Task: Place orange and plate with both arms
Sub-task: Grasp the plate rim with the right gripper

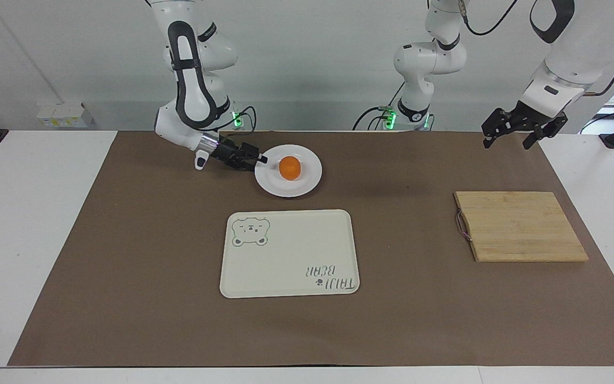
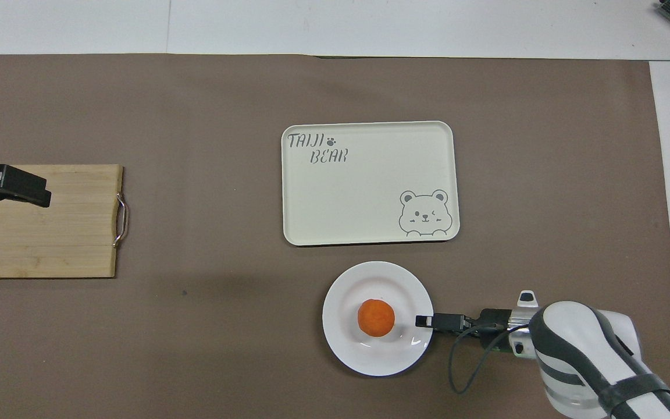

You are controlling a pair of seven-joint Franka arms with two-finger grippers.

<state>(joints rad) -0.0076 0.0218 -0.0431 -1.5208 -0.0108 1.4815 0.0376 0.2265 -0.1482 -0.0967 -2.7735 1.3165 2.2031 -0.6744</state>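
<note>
The orange [image 1: 289,167] lies in the middle of the white plate [image 1: 307,182], which rests on the brown mat close to the robots. In the overhead view the orange [image 2: 376,318] sits centred on the plate [image 2: 370,358]. My right gripper [image 1: 260,159] lies low and slanting down at the plate's rim on the right arm's side, its tip just over the rim [image 2: 422,320]. My left gripper [image 1: 505,144] is open and empty, raised at the left arm's end; from above it is over the cutting board's edge [image 2: 38,195].
A cream tray [image 1: 291,256] with a bear drawing lies just farther from the robots than the plate [image 2: 370,186]. A bamboo cutting board [image 1: 520,226] with a metal handle lies toward the left arm's end [image 2: 50,244].
</note>
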